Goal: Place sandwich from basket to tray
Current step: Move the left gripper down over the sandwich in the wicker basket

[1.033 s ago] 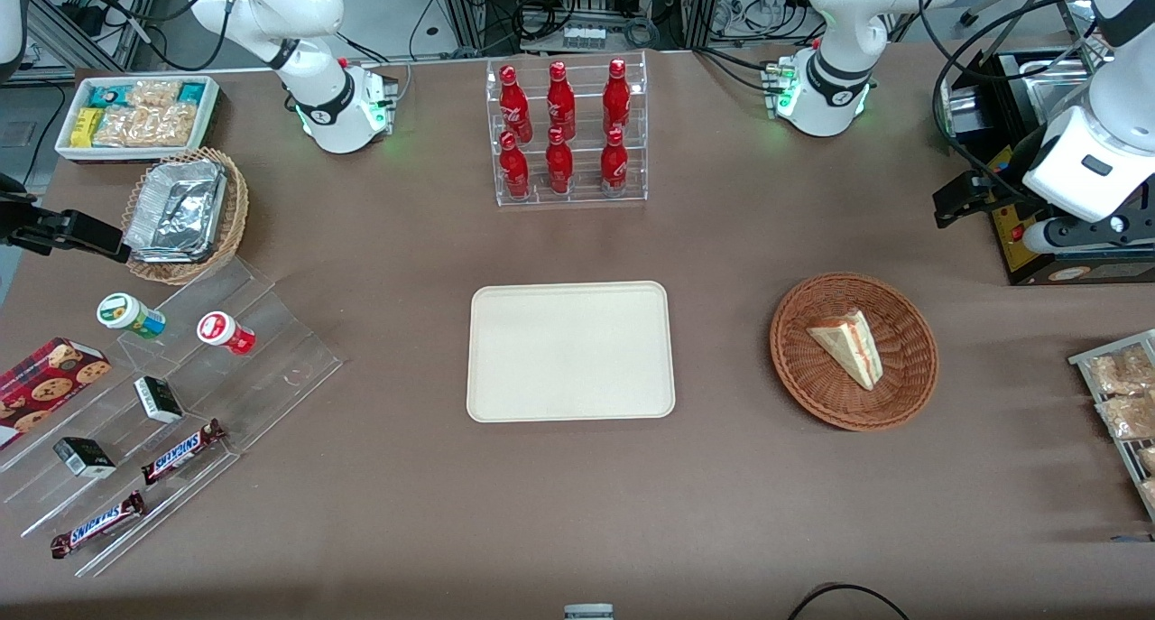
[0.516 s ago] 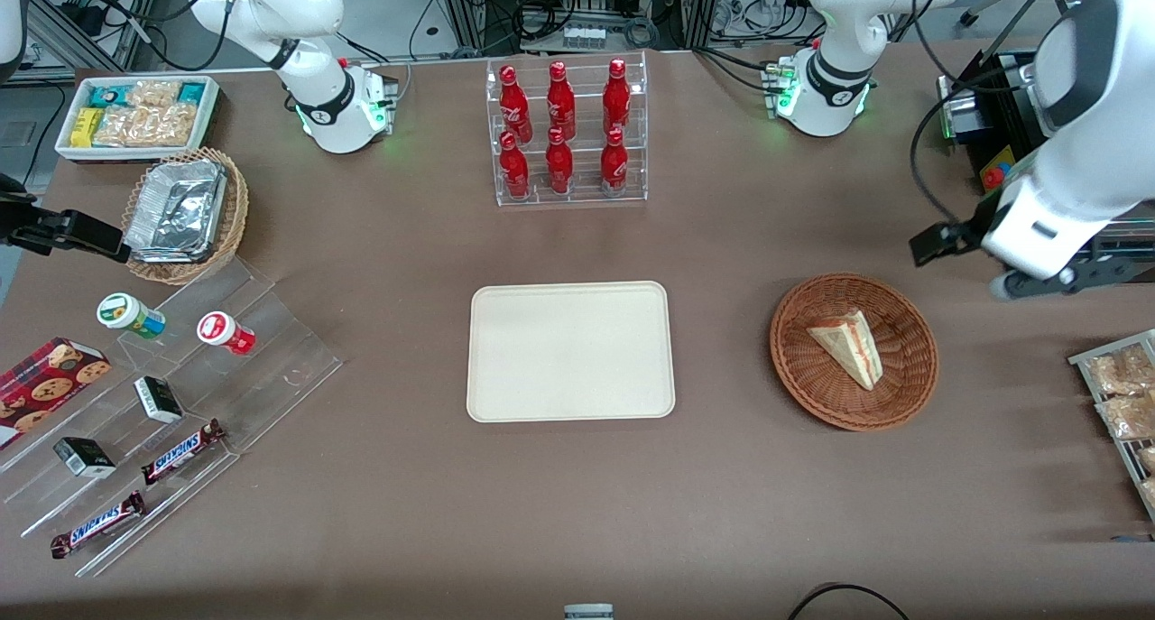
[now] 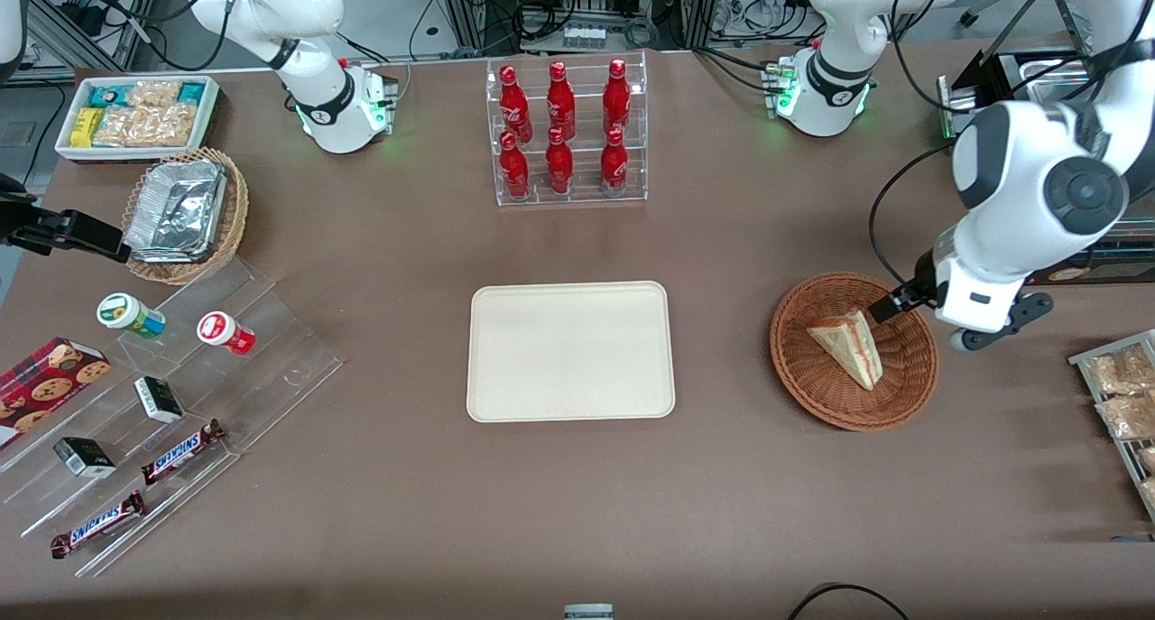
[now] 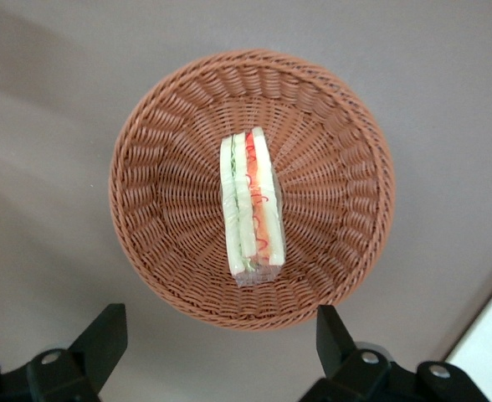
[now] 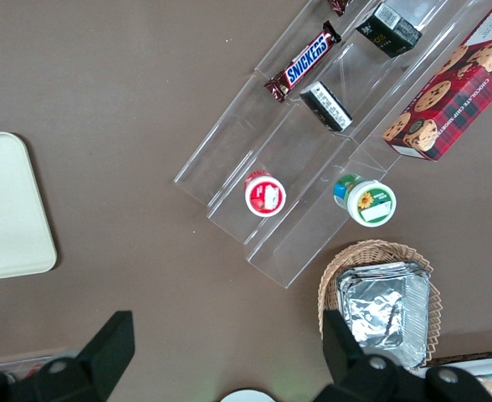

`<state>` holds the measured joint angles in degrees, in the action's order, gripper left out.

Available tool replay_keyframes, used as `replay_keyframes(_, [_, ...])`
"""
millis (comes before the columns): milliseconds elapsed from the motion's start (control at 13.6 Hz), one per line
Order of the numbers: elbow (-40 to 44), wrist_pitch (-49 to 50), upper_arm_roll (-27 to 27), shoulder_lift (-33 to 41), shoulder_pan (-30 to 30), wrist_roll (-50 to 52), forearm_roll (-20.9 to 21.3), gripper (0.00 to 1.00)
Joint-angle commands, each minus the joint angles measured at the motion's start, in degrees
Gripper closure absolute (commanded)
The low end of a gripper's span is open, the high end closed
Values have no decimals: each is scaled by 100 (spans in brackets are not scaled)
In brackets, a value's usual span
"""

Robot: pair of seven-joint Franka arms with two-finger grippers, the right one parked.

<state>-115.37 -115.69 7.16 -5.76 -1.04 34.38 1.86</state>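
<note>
The sandwich [image 4: 252,201] is seen lying in the middle of the basket [image 4: 158,201], its striped filling edge turned upward toward the wrist camera, a pose that is judged to leave the two flat bread faces free to be pinched from either side. In the front view the sandwich [image 3: 848,346] is shown resting in the basket [image 3: 817,390], with its narrow tip pointing toward the front camera. The gripper [image 4: 221,339] is held above the basket with its fingers [image 4: 104,335] spread wide and nothing between them, each finger tip sitting outside the wicker rim, so that the wedge is framed between them for what appears to be a descent. Seen from the front, the gripper [image 3: 889,306] is poised over the rim of the basket farthest from the camera, close to the sandwich's broad end but not shown touching it. The tray [image 3: 570,350] is laid flat near the table's middle, beside the basket toward the parked arm's end, with bare table between them; it is presumably placed there as a short carry. The lift has not yet been made.
</note>
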Motion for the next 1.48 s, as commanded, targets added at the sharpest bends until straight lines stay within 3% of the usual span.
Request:
replay_keyframes(0, [-388, -496, 5, -47, 25, 192, 87, 0])
replay_keyframes(811, [-917, -2079, 31, -847, 8, 798, 87, 0])
replay_keyframes(959, [-935, -2238, 31, -970, -1, 929, 87, 6])
replay_keyframes(1033, [-952, -2299, 40, -1014, 8, 1052, 87, 18])
replay_keyframes(1328, [-1110, -2405, 31, -971, 8, 1246, 95, 100])
replay_keyframes(1402, [-1119, -2388, 40, -962, 8, 1229, 95, 100])
